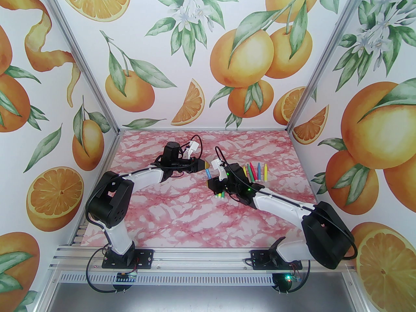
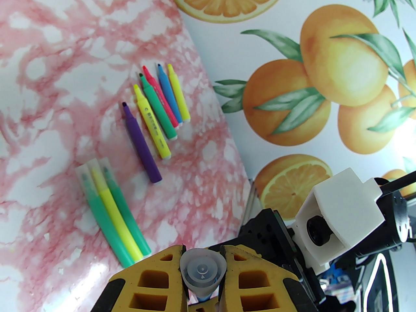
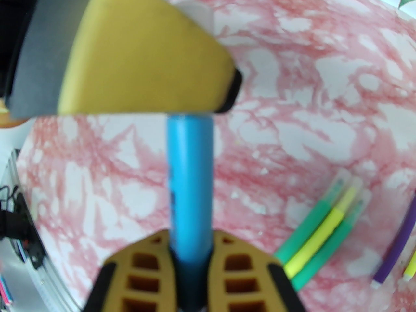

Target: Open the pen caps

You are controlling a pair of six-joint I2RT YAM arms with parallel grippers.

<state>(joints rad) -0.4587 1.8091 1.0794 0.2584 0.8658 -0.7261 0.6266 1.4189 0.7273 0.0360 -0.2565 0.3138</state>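
A blue pen [image 3: 190,174] hangs above the pink marble table between my two grippers. My right gripper [image 3: 191,236] is shut on its barrel. My left gripper [image 2: 202,250] is shut on its translucent pen cap [image 2: 203,271], seen end-on between the yellow fingers. From above, the left gripper [image 1: 204,165] and the right gripper [image 1: 210,181] meet at the blue pen [image 1: 208,173]. Three capped pens [image 2: 110,213], green, yellow and green, lie side by side with clear pen caps [image 2: 94,171] on their tips.
A row of several uncapped pens [image 2: 159,109], purple, yellow, green, pink, blue and yellow, lies near the right wall [image 2: 292,76]. In the top view this row [image 1: 255,171] sits behind my right arm. The capped pens [image 1: 219,195] lie just under the right gripper.
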